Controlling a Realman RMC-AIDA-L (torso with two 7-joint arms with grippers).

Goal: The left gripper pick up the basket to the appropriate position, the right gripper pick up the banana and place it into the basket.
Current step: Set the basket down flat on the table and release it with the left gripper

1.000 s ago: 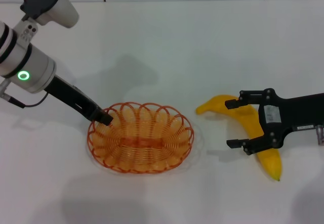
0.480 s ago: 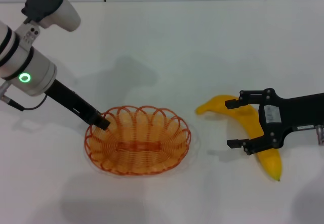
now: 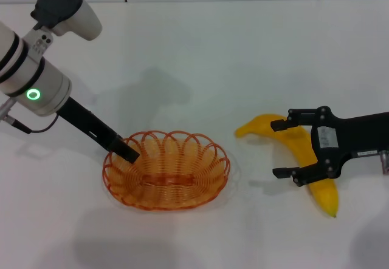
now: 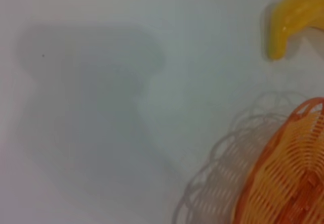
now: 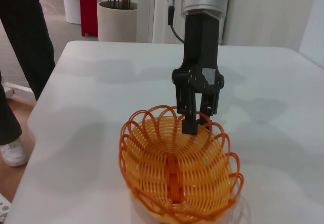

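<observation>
Near, lower centre of head frame: basket (image 3: 167,170) on the white table (image 3: 243,56), w/ my left gripper (image 3: 126,150) opening around its left rim loops; one finger inside, one outside per right wrist view (image 5: 195,118). Whether basket (image 5: 179,176) sits flat or is slightly lifted/tilted, can't tell for sure.

Lower right: my right gripper (image 3: 293,149), jaws wide open, hovering above the banana (image 3: 307,160) mid-body, not squeezing yet. Banana lies flat, well apart from basket; its tip also shows in left wrist view (image 4: 291,19).

Risks, my guess: thin wire loop grip is off-centre, so basket could swing or slip out. If I close right jaws on the curved part, banana may roll or squirt out. Placing before basket is steady could miss the rim.
</observation>
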